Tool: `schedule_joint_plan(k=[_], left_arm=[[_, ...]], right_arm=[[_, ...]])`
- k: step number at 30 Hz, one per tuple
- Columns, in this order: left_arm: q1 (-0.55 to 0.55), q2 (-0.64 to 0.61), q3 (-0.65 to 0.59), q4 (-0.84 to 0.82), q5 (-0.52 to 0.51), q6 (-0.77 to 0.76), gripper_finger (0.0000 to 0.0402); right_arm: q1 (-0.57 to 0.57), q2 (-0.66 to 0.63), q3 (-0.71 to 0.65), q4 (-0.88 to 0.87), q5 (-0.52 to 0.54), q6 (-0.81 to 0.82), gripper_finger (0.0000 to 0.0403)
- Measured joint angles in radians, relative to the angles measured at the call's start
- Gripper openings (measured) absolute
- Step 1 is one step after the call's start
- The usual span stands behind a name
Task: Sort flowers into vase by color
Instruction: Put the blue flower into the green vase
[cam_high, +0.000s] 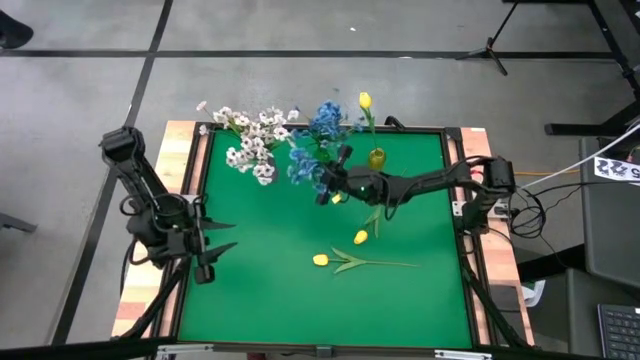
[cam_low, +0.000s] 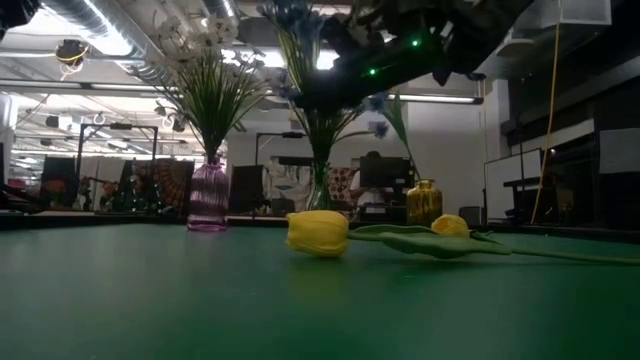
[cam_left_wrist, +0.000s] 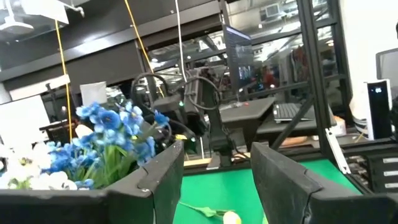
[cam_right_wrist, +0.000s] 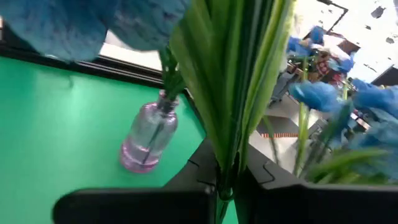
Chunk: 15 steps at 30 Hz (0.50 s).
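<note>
Right tool clenched on a blue flower's green stem, fingers pinched tight around the leafy stalk, held up above the worktop right next to the blue flower bunch. The held stem runs straight out from between the fingers; blue blooms hang around it. Left tool released, fingers spread with nothing between them, parked well away from the blue bunch, near the worktop's left edge.

White sprays sit in the purple vase, just beside the blue bunch. One yellow bud stands upright in the amber vase on the bunch's other side. Two yellow tulips lie flat, well apart from the blue bunch: one with its long axis across the worktop, head pointing toward the left arm, the other lying slanted, close to it. Open green mat around the lying tulips and toward the near edge.
</note>
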<state>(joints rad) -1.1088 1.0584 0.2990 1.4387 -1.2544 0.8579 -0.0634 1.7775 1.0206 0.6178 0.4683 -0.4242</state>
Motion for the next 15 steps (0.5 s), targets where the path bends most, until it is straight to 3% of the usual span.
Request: schedule_joint_plan(k=[11,15], left_arm=[[0.000,0.000,-0.017,-0.045,-0.029,-0.046,0.0182],[0.000,0.000,-0.017,-0.045,-0.029,-0.039,0.0182]], right_arm=[[-0.029,-0.014,-0.001,0.029,-0.025,-0.081,0.0018],[-0.029,-0.019,-0.001,0.035,0.011,-0.132,0.0018]])
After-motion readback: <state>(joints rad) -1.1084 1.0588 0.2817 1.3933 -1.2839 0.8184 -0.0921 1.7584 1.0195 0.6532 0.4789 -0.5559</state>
